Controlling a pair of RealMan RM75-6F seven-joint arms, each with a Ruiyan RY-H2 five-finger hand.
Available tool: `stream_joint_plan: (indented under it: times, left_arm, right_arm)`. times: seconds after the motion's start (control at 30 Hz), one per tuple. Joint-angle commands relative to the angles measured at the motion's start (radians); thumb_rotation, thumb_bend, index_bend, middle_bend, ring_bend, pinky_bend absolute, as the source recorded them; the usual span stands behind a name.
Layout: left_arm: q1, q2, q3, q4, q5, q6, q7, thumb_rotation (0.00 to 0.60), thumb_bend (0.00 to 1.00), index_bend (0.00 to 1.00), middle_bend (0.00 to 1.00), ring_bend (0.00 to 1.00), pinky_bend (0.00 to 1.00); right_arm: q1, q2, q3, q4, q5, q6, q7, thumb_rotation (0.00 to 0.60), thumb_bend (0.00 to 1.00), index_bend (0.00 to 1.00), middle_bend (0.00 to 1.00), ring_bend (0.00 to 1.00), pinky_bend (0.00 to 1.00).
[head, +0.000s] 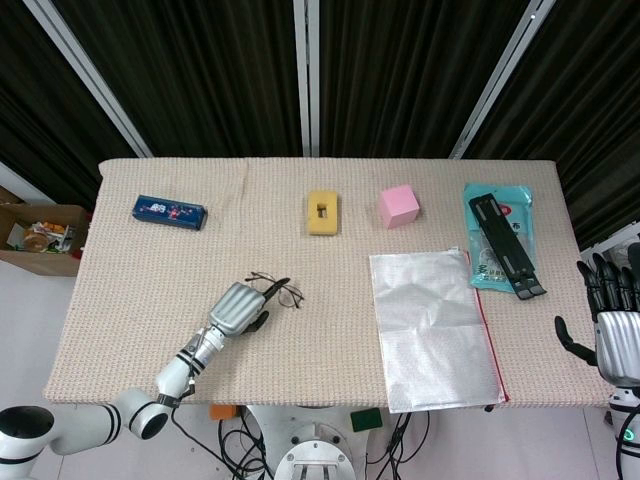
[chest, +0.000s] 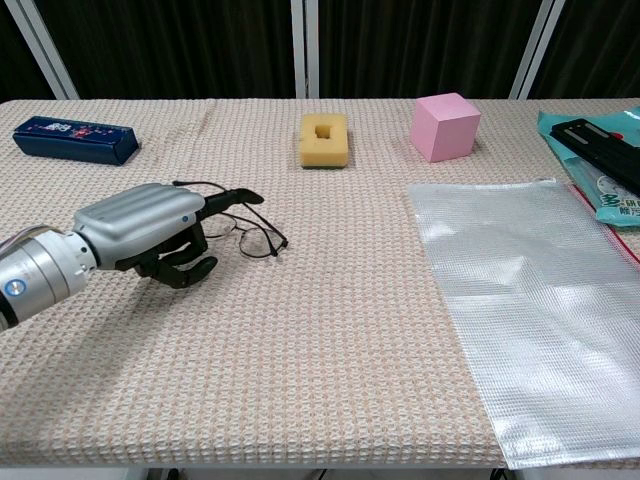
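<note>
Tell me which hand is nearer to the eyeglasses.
Left. The left hand lies right at the eyeglasses, fingers curled beside the frame. The right hand hangs off the table's far right edge, well away.

Thin wire-framed glasses (chest: 250, 232), tipped up on the woven tablecloth (chest: 330, 330).
</note>
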Motion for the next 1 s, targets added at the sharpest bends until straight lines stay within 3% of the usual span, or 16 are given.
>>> stream_joint_plan:
  times: [0.03,0.43,0.73,1.0]
  left_arm:
    - [0.005,0.002,0.002,0.011,-0.017,-0.017,-0.005,0.6,0.48,0.07,0.9,0.89,0.95]
    - [0.001,-0.008,0.004,0.048,-0.05,-0.07,-0.028,0.6,0.48,0.07,0.9,0.89,0.95]
    - [0.001,-0.004,-0.004,0.042,-0.028,-0.032,-0.056,0.6,0.48,0.07,0.9,0.89,0.95]
    - [0.027,0.108,-0.015,-0.112,0.016,0.082,-0.028,0.6,0.48,0.07,0.9,0.89,0.95]
  right_arm:
    - [0.001,0.0,0.0,-0.001,-0.001,0.0,-0.002,0.536,0.4,0.0,0.0,0.0,0.0]
    - [0.0,0.0,-0.002,-0.006,-0.001,-0.002,-0.012,0.537,0.41,0.0,0.0,0.0,0.0]
    - [0.001,0.0,-0.002,-0.005,0.0,-0.002,-0.011,0.536,0.41,0.0,0.0,0.0,0.0]
    - [-0.001,0.002,0.001,-0.004,-0.001,0.004,-0.002,0.535,0.41,0.0,0.0,0.0,0.0]
